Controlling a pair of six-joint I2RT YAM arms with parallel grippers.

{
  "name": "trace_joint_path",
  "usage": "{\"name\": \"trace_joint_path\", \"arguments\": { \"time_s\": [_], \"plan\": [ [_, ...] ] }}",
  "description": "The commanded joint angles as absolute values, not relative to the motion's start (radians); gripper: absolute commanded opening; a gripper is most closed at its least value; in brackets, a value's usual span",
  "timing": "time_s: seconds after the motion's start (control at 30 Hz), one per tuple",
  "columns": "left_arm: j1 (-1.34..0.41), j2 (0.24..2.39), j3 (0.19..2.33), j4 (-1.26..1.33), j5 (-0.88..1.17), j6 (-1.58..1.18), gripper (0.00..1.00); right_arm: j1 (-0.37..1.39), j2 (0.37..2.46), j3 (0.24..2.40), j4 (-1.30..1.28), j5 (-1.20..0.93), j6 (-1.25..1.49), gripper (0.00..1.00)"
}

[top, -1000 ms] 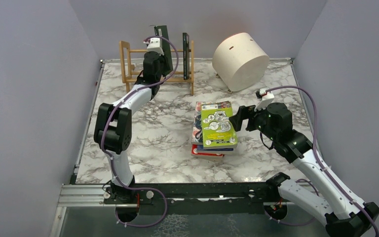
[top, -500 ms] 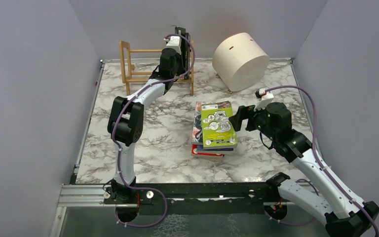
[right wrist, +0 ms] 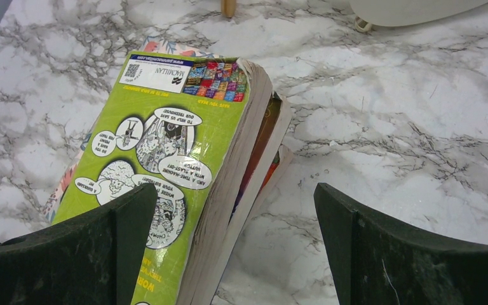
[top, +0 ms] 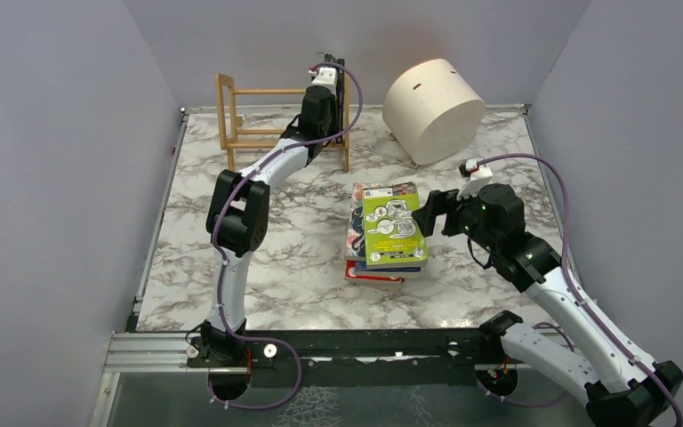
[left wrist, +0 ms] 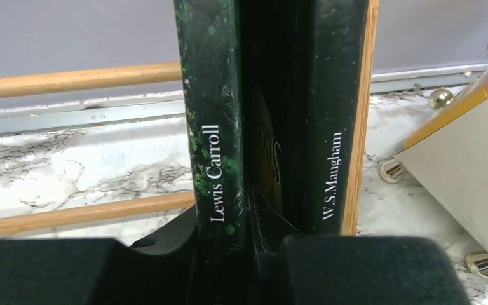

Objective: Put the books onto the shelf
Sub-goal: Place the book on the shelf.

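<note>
My left gripper (top: 324, 91) (left wrist: 229, 257) is shut on a dark green book (left wrist: 213, 127), held upright at the right end of the light-wood shelf (top: 236, 116). The spine stands close beside a black book (left wrist: 330, 127) that leans on the shelf's end post (left wrist: 362, 127). Mid-table lies a stack of books (top: 382, 253) with a lime green book (right wrist: 159, 152) on top. My right gripper (top: 431, 213) (right wrist: 235, 222) hangs open over the stack's right edge, one finger above the lime cover, the other above bare marble.
A cream cylindrical drum (top: 433, 108) on small brass feet stands at the back right, close to the shelf's right end; it shows as a pale slab (left wrist: 470, 159) in the left wrist view. Grey walls enclose the marble table (top: 258, 258).
My left arm has carried the dark green book rightward along the shelf, from its middle to beside the black book at the right end. The right arm has not moved.
</note>
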State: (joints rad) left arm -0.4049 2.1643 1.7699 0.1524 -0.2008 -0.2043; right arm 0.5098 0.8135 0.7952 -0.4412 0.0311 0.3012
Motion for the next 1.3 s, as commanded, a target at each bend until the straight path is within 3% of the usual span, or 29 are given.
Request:
{"name": "trace_joint_path", "arguments": {
  "time_s": [0.0, 0.73, 1.07, 1.27],
  "plan": [
    [-0.433, 2.178, 1.856, 0.170, -0.252, -0.183, 0.00, 0.515, 0.815, 0.788, -0.411, 0.018, 0.298, 0.93],
    [-0.448, 2.238, 1.888, 0.149, -0.221, -0.245, 0.00, 0.515, 0.814, 0.789, -0.412, 0.021, 0.298, 0.93],
    [-0.448, 2.190, 1.823, 0.188, -0.210, -0.258, 0.35, 0.514, 0.809, 0.788, -0.414, 0.021, 0.298, 0.93],
    [-0.449, 2.153, 1.790, 0.199, -0.206, -0.254, 0.38, 0.515, 0.807, 0.788, -0.415, 0.024, 0.298, 0.93]
  ]
}}
